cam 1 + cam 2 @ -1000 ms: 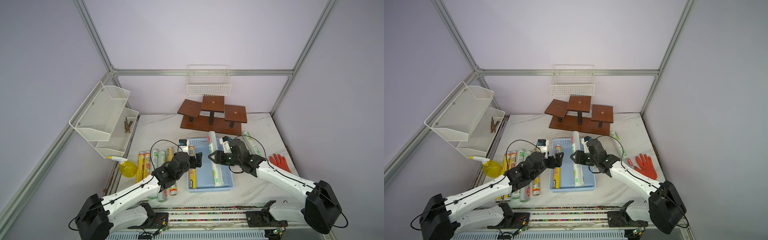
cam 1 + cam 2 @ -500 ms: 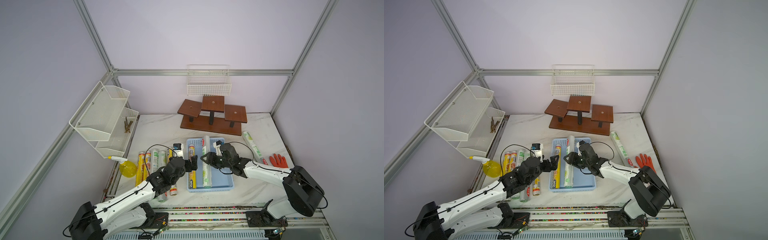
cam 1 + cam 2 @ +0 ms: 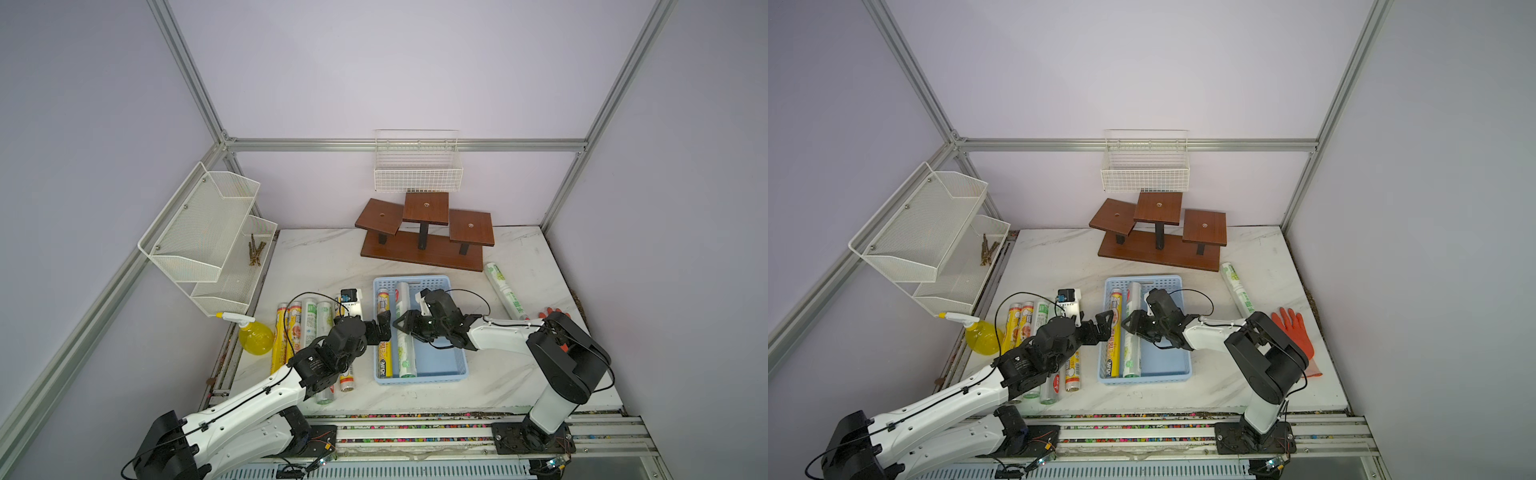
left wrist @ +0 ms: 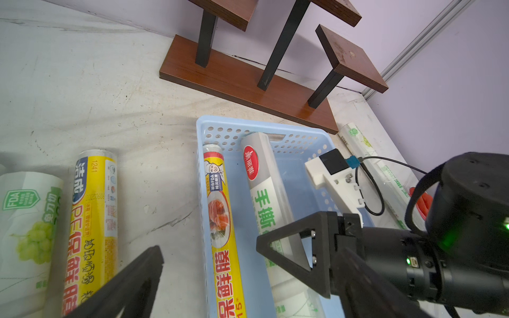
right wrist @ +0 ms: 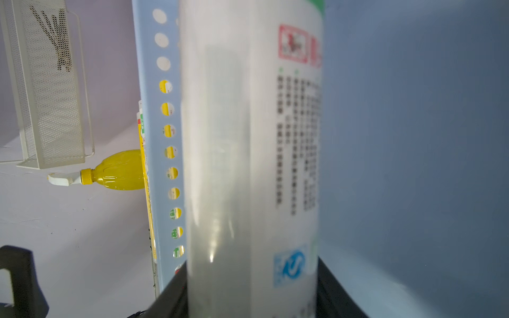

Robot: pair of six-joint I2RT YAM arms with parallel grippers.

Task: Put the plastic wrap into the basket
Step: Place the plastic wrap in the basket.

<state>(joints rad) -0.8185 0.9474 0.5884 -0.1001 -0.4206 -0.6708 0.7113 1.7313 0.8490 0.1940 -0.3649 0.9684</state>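
- Light-blue and perforated, the basket (image 3: 419, 379) sits in the middle of the white table (image 3: 324, 257), in front of the wooden stand (image 3: 424, 249).
- Two rolls of plastic wrap lie lengthwise inside it, side by side toward its left wall. A yellow-labelled roll (image 3: 384, 359) is nearest the wall, and a silvery-white roll (image 3: 406, 357) with green print lies just beside it.
- The right gripper (image 3: 405, 327) is clamped across the middle of the silvery-white roll. In the right wrist view this roll (image 5: 248, 137) fills the gap between the black fingers (image 5: 330, 297), with the basket's holed wall close alongside.
- Whether that roll rests on the basket floor or is held just above it cannot be told.
- The left gripper (image 3: 379, 329) hangs over the basket's left wall, jaws spread wide with nothing between them.
- Several more rolls (image 3: 309, 322) lie in a row on the table left of the basket, partly under the left arm. One lone roll (image 3: 505, 291) lies to the basket's right, near the stand.
- A yellow spray bottle (image 3: 255, 338) stands at the table's left edge, and an orange glove (image 3: 1293, 332) lies at the right.
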